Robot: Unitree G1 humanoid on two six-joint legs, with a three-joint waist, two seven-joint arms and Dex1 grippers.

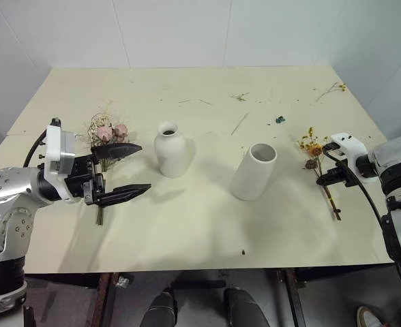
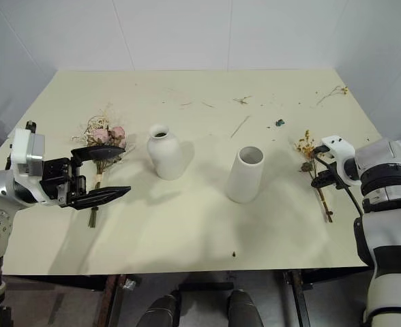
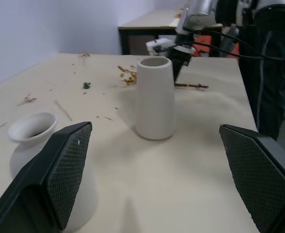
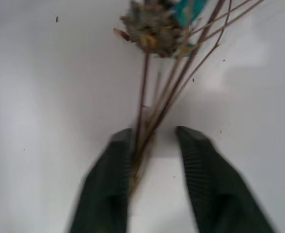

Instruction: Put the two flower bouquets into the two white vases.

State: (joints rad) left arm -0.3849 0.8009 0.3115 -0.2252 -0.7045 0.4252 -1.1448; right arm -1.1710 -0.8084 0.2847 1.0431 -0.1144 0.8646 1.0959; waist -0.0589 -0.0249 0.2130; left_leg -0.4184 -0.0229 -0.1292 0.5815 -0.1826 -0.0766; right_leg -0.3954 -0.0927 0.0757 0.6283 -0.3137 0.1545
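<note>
Stems of the yellow bouquet run straight between the fingers of the right gripper, which is tipped down onto the table. In the right wrist view the two pads flank the thin brown bundle with a narrow gap on one side, so the jaws are nearly together but I cannot tell whether they have bitten yet. The dark bloom and tiny yellow heads lie just beyond the fingertips; the cut ends trail back toward the near edge of the table.

These stems look dry, light and brittle (a hard squeeze could snap them, and a loose one lets single strands slip out). The sensible hold is where the gripper already sits: mid-stem, below the heads, where the strands are bunched tightest.

Well off to this gripper's inner side stands the cylinder vase, wide-mouthed and upright, the nearer target. Further on is the bottle vase, whose narrow neck would be less forgiving.

The left gripper hovers above the table with its jaws spread wide, holding nothing. The rose bouquet lies flat directly under and just behind its fingers, the heads toward the far side. Its wispy greenery should be soft and shed easily, so its stem is the place to pinch.
</note>
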